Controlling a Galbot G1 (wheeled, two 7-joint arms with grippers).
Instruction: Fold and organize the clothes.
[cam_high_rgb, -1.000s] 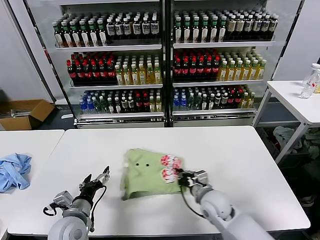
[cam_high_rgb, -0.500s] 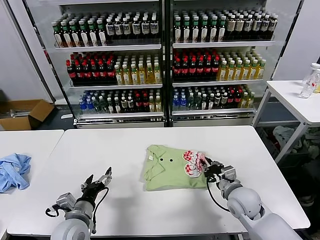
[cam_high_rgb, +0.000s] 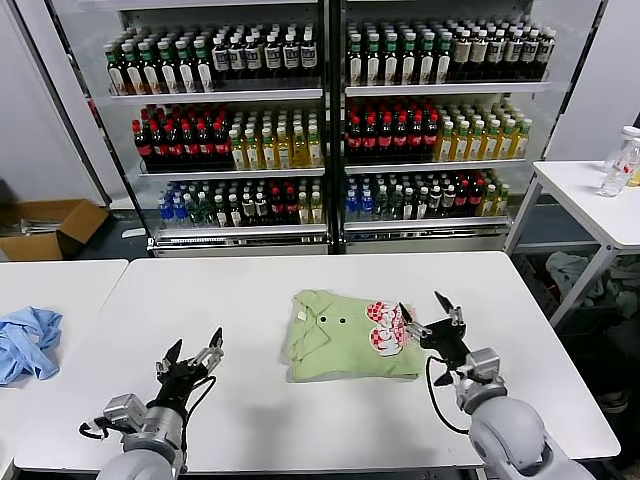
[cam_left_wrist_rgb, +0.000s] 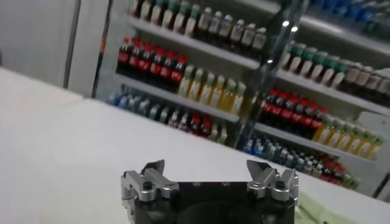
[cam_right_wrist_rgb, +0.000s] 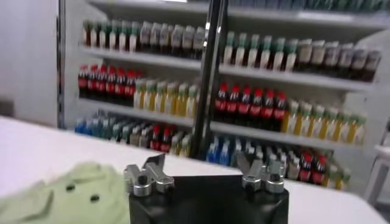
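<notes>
The light green polo shirt (cam_high_rgb: 345, 347) lies folded into a compact rectangle at the middle of the white table (cam_high_rgb: 320, 420), collar and dark buttons to the left, red-and-white print (cam_high_rgb: 384, 327) at its right edge. It also shows in the right wrist view (cam_right_wrist_rgb: 67, 198). My right gripper (cam_high_rgb: 427, 315) is open and empty, lifted just right of the print, apart from the cloth. My left gripper (cam_high_rgb: 193, 349) is open and empty, raised above the table's front left, well clear of the shirt.
A light blue garment (cam_high_rgb: 27, 342) lies on the separate table at far left. A glass-door cooler (cam_high_rgb: 330, 130) full of bottles stands behind. A small table with bottles (cam_high_rgb: 622, 165) is at the right. A cardboard box (cam_high_rgb: 45, 228) sits on the floor left.
My right gripper dragged the folded shirt rightward to the table's middle, then let go of it, opened and lifted away. My left gripper rose slightly.
</notes>
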